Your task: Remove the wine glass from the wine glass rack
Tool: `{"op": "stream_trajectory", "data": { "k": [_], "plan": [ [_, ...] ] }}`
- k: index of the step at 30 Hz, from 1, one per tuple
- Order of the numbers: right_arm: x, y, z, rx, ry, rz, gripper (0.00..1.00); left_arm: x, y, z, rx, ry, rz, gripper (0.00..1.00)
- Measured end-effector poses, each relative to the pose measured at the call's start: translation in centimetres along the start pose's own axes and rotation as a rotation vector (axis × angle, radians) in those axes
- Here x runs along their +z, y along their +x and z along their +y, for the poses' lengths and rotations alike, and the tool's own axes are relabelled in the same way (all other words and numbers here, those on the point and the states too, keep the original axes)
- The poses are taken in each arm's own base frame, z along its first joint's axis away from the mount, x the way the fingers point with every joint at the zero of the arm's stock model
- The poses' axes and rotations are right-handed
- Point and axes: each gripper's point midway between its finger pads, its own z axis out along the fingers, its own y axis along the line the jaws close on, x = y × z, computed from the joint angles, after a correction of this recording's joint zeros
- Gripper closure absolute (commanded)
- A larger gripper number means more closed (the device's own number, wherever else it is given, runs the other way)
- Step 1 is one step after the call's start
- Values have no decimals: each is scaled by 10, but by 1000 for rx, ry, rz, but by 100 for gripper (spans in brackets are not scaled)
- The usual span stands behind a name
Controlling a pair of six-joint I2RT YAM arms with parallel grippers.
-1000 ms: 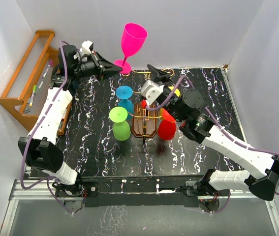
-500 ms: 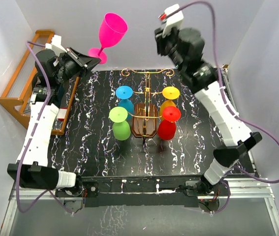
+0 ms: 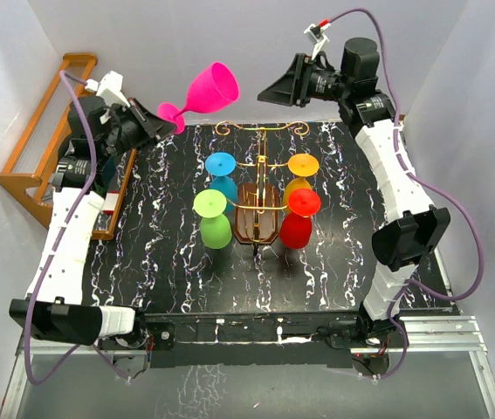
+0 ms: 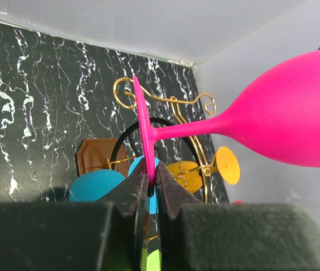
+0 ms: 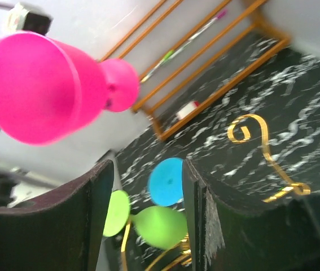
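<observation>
A pink wine glass [image 3: 207, 91] hangs in the air at the back left, tilted with its bowl to the right. My left gripper [image 3: 161, 119] is shut on the rim of its round foot [image 4: 143, 132]. The wine glass rack [image 3: 259, 212], a gold wire stand on a dark brown base, stands mid-table with blue [image 3: 222, 172], green [image 3: 213, 218], yellow [image 3: 300, 173] and red [image 3: 298, 218] glasses hanging upside down. My right gripper [image 3: 266, 92] is raised at the back right, open and empty, facing the pink bowl [image 5: 38, 87].
An orange-brown slatted wooden shelf [image 3: 44, 140] with pens stands at the far left against the wall. White walls close in the back and both sides. The black marbled table [image 3: 343, 262] spreads around the rack.
My left arm has tipped the pink glass over so its bowl points right. My right arm moved from the rack to the back right, and its jaws have widened again.
</observation>
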Motion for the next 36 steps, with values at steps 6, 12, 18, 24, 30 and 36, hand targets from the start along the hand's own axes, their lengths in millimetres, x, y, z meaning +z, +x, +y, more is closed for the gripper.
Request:
{"op": "stream_trajectory", "data": {
  "k": [6, 12, 18, 24, 30, 36],
  "plan": [
    [4, 9, 31, 36, -133, 56, 45, 13, 13, -14, 141, 5, 80, 100],
    [3, 3, 33, 4, -125, 38, 45, 13, 23, -10, 189, -24, 122, 100],
    [6, 6, 29, 3, -90, 42, 45, 12, 26, -6, 200, -41, 132, 100],
    [20, 8, 34, -42, -53, 50, 45, 12, 30, -10, 205, -32, 142, 100],
    [38, 26, 36, -67, -30, 90, 90, 12, 32, -11, 207, -28, 146, 100],
    [45, 35, 24, -73, 16, 108, 92, 12, 31, -12, 200, -34, 144, 72]
  ]
}}
